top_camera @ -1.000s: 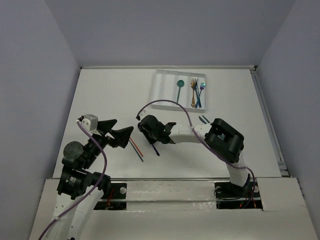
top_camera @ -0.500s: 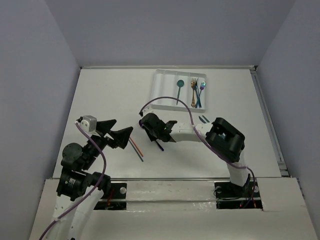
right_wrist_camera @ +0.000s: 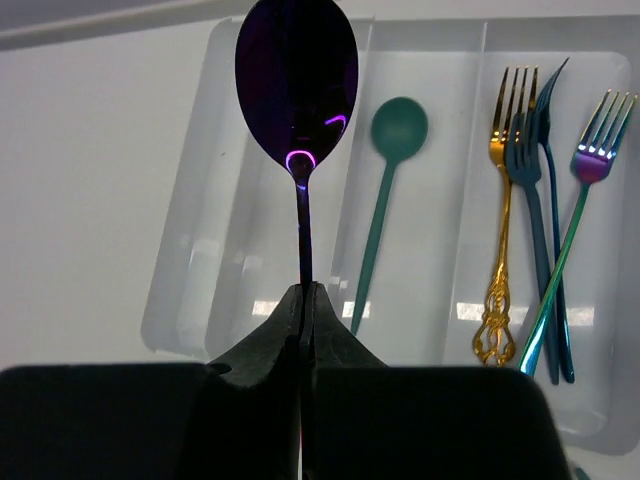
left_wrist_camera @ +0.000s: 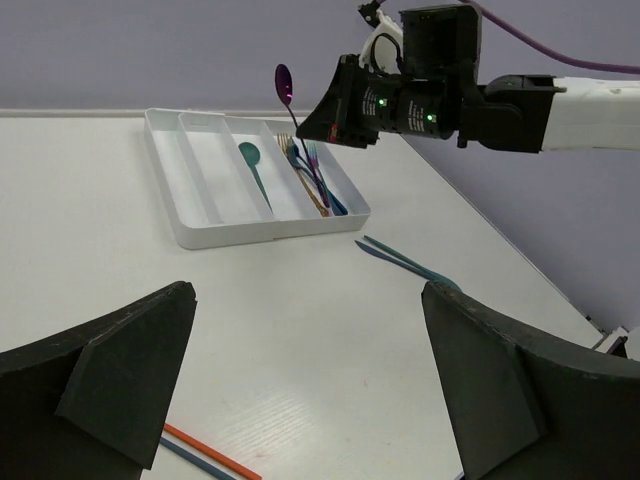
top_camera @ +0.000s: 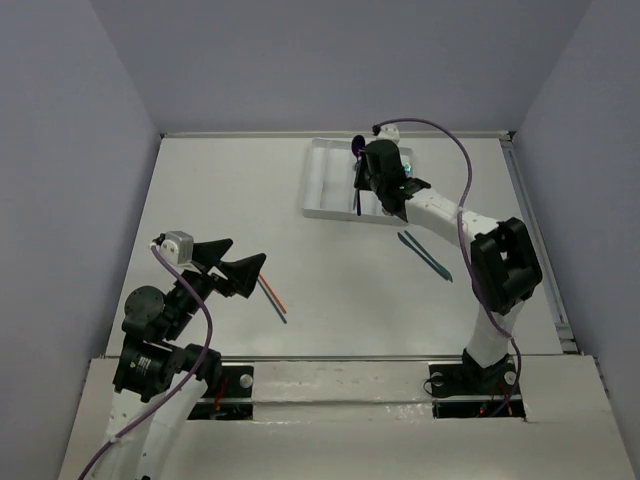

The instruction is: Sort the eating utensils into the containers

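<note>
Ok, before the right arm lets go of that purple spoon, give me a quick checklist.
1. Grip: right claw shut on purple spoon: ok.
2. Spoon held above the white tray: ok.
3. Spoon lined up with the teal spoon compartment: cannot tell.
4. The forks lie in a separate compartment: ok.
5. The left claw is open, away from the tray: ok.
</note>
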`<state>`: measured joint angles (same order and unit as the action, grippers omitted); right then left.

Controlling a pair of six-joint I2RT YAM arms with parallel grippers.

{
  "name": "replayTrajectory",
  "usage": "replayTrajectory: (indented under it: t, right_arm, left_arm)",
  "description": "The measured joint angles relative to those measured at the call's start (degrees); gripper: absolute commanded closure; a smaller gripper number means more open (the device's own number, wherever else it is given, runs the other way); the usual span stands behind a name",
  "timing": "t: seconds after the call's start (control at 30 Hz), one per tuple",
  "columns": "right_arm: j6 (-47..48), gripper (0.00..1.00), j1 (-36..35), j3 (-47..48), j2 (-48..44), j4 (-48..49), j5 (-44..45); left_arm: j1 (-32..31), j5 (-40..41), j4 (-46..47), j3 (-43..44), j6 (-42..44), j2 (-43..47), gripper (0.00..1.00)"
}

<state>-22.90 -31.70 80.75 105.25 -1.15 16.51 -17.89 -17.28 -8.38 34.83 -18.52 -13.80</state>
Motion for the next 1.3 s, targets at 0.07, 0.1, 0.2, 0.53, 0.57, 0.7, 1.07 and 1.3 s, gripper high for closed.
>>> replayTrajectory:
  t: [0.07,0.1,0.2,0.53,0.57,0.7,1.07,1.3]
  right_arm:
    - [-0.9,1.00,2.6,2.2,2.1,0.0,0.0]
    - [-1.3,1.00,3.6,3.5,3.2,0.1,-0.4]
    - [-2.6,1.00,6.4,7.9,8.1,0.1,-1.3]
    - [-6.5,0.80,9.9,17.4,20.8,-2.3,-4.5]
    - [-7.0,0.74,9.9,17.5,21.3,-2.4,-4.9]
    - [-8.2,0.50,10.0,17.8,22.6,-3.6,-5.9]
    - [-4.3,0.68,10.0,1.4,5.9,-4.1,-8.5]
    - [-2.9,0.69,6.5,-18.4,-15.8,-2.5,-11.9]
  left_arm:
    - [0.0,0.0,0.0,0.0,0.0,0.0,0.01]
    - [0.0,0.0,0.0,0.0,0.0,0.0,0.01]
    - [0.0,0.0,0.0,0.0,0.0,0.0,0.01]
    - [-0.9,0.2,0.0,0.0,0.0,0.0,0.01]
    - [-1.2,0.3,0.0,0.0,0.0,0.0,0.01]
    - [-2.1,0.6,0.0,0.0,0.0,0.0,0.01]
    - [-3.4,1.1,0.0,0.0,0.0,0.5,0.01]
    - [-4.2,1.2,0.0,0.0,0.0,1.7,0.01]
